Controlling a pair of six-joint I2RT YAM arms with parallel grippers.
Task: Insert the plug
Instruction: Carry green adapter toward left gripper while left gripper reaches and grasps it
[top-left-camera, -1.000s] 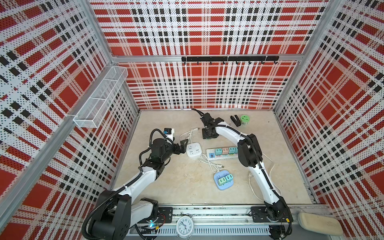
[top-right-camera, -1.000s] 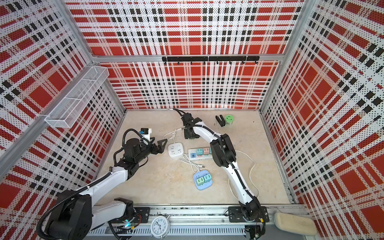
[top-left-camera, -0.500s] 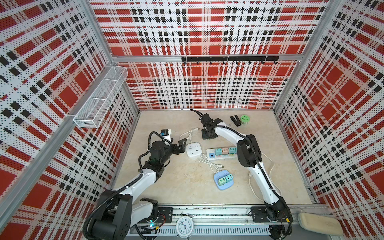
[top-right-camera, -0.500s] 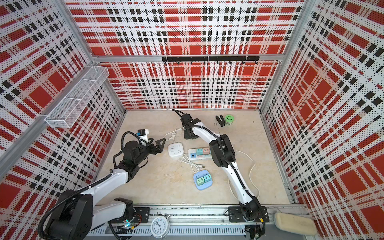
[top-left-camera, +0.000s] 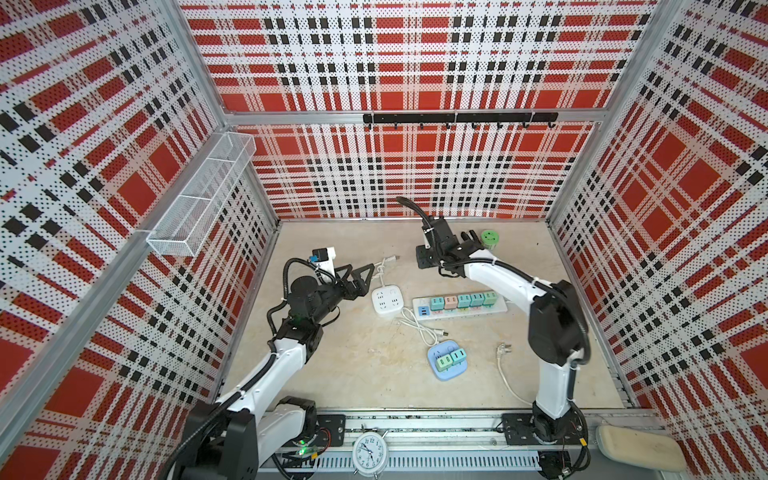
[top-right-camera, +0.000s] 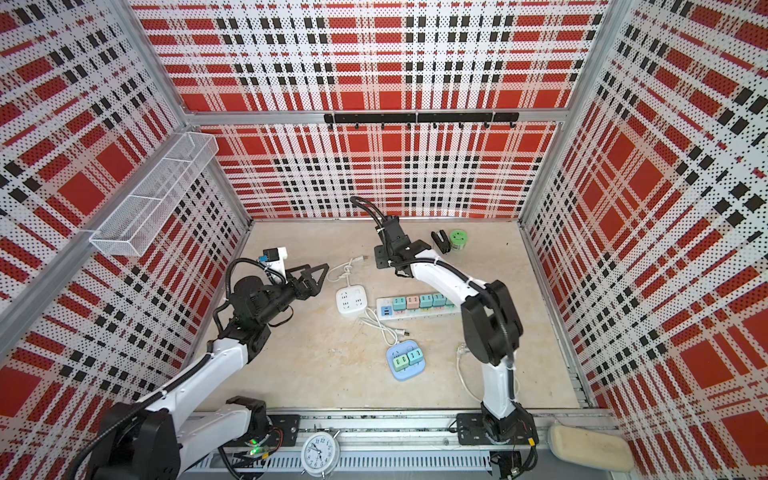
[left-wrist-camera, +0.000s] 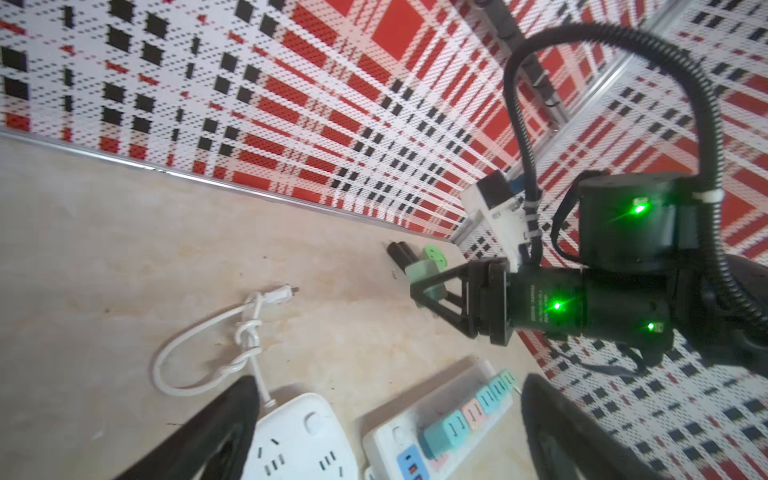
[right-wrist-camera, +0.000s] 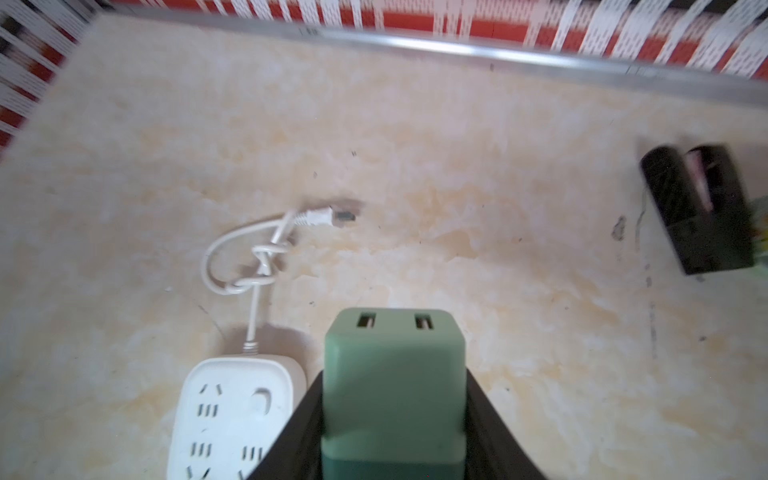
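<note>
Since the white cube socket (top-left-camera: 386, 301) lies mid-table with its slots free, I take it for the target; my left gripper (top-left-camera: 359, 275) sits just beside its left side, fingers spread and empty. Beyond the cube, toward the back edge of the table (top-left-camera: 353, 374), my right gripper (right-wrist-camera: 392, 415) is clamped on the green plug (right-wrist-camera: 392, 361), USB end pointing at the back edge, prongs hidden, so I must draw it frontward
</note>
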